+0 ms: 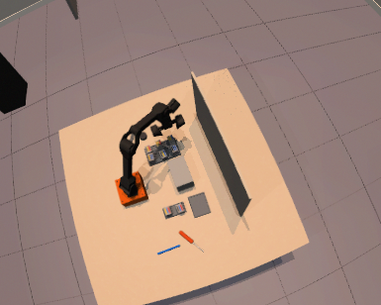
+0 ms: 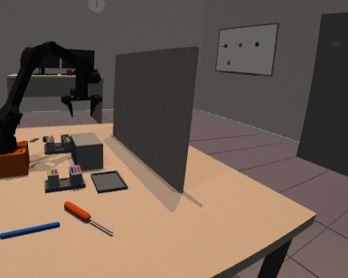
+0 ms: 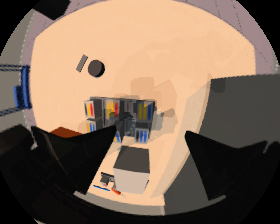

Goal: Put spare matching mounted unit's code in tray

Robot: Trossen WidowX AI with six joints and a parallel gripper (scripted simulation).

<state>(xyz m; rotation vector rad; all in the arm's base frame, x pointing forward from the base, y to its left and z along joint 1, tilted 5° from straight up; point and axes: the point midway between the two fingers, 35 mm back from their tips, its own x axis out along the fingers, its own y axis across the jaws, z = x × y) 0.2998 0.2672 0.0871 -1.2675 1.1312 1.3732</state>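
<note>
- A black robot arm (image 1: 127,165) (image 2: 23,81) reaches over a pale wooden table (image 1: 101,248) (image 2: 169,244) (image 3: 166,30); its pincer (image 1: 168,126) (image 2: 82,115) (image 3: 151,132) hangs above the top, spread, with nothing between its tips.
- Striped spare blocks stand in a larger dark rack (image 1: 165,149) (image 2: 58,151) (image 3: 131,120) beside a gray box (image 1: 182,174) (image 2: 88,151) (image 3: 132,172).
- Two more striped blocks stand in a small rack (image 1: 174,211) (image 2: 65,184).
- Which block bears the matching code cannot be told; the codes are unreadable.
- The flat tray (image 1: 199,205) (image 2: 108,181), beside the small rack, holds no block.
- A tall dark panel (image 1: 217,149) (image 2: 153,113) (image 3: 246,105) stands upright past the tray.
- An orange-handled tool (image 1: 186,237) (image 2: 78,210) lies near a blue stick (image 1: 168,250) (image 2: 30,230).
</note>
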